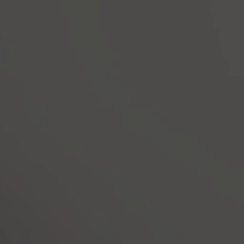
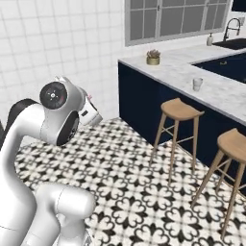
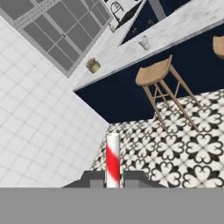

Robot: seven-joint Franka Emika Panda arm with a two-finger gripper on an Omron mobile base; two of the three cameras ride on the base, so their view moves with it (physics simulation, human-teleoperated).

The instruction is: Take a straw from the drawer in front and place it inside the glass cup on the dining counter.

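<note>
- Two-finger dark claw (image 3: 113, 178) clamped on thin red-and-white striped straw (image 3: 113, 159), bottom centre of hand view, standing upright between the tips.
- Small clear glass cup (image 2: 197, 84) upright on white marble table (image 2: 168, 69) over navy base, upper right of right base view.
- Wooden stool (image 2: 177, 111) just below the cup.

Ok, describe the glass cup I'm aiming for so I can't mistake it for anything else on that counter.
Find the long white marble dining counter with its navy base and wooden stools in front. On its top, above the nearer-the-wall stool, stands the glass cup: a small, clear greyish tumbler. Unlike the potted plant in its gold pot near the counter's wall end, it is see-through and stands alone.
</note>
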